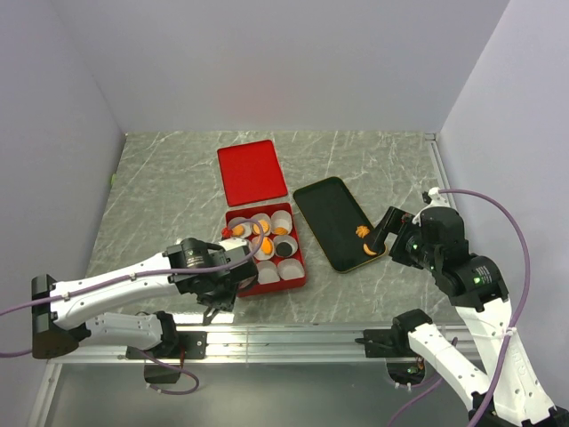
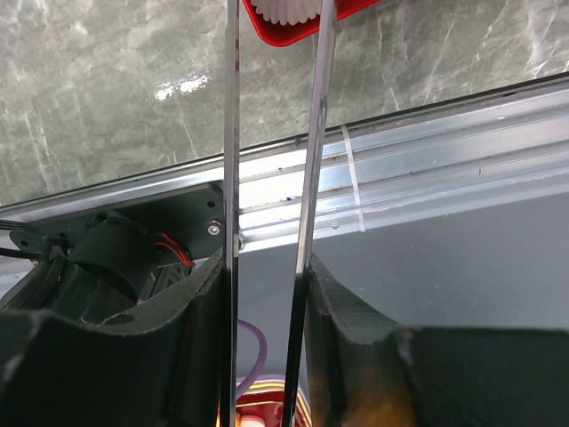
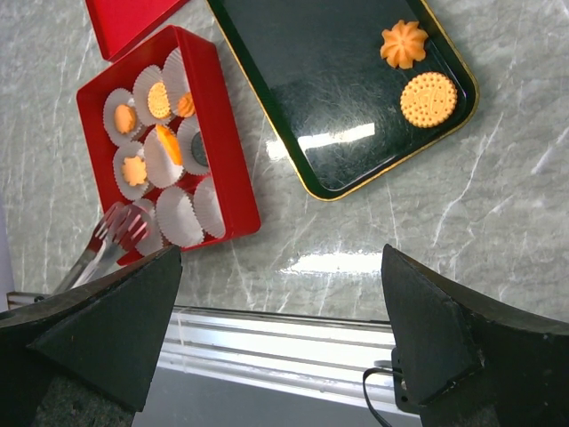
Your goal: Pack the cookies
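Right of the red box (image 3: 229, 151), two cookies (image 3: 428, 98) lie on the black tray (image 3: 293, 80). Your left gripper (image 2: 267, 285) clamps tongs (image 2: 231, 133); your right gripper (image 3: 280, 267) gapes.

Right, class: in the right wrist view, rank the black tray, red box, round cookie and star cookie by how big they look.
Largest: black tray, even though it is cut off at the top.
Next: red box.
Smallest: round cookie and star cookie, nearly alike, so unranked.
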